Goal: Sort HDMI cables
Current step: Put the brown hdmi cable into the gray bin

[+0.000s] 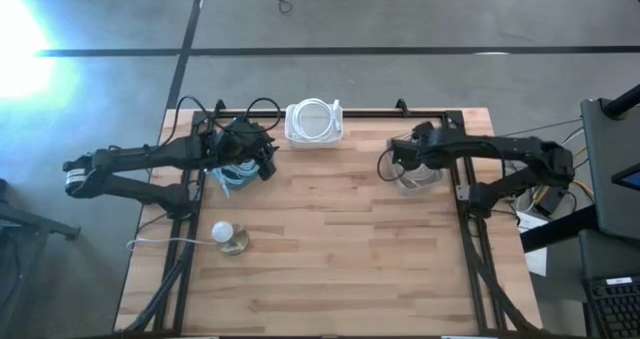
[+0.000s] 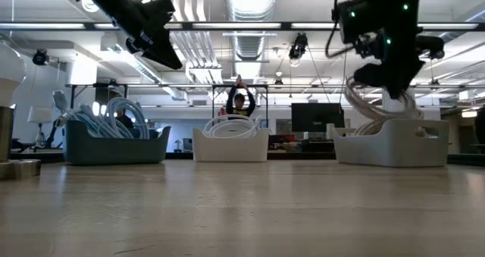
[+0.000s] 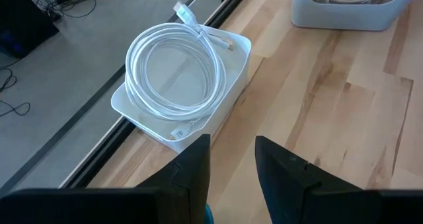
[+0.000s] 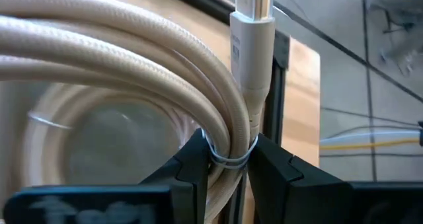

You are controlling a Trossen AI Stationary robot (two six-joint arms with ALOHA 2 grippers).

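A beige HDMI cable coil (image 4: 119, 45) is in my right gripper (image 4: 228, 161), which is above the pale right bin (image 1: 422, 176) of beige cables (image 2: 379, 124). My left gripper (image 3: 231, 164) is open and holds nothing. It hovers above the dark grey left bin (image 2: 114, 143), which holds light blue cables (image 1: 232, 174). A white coil (image 3: 173, 72) lies flat in the white middle bin (image 1: 315, 124) at the far edge. My right gripper pinches the beige coil between its two fingers at the bundled strands (image 4: 231, 141), where a thin tie wraps them just below a pale plug (image 4: 252, 32). In the low view the coil (image 2: 370, 105) hangs below the fingers, its lower part at the right bin's rim.
A small round white knob on a tan base (image 1: 230, 237) stands near the table's left near part. Black frame rails (image 1: 400, 112) run along the far and side edges. The bare wooden table (image 1: 340, 249) spreads between the bins and the near edge. A person (image 2: 239, 101) shows far behind.
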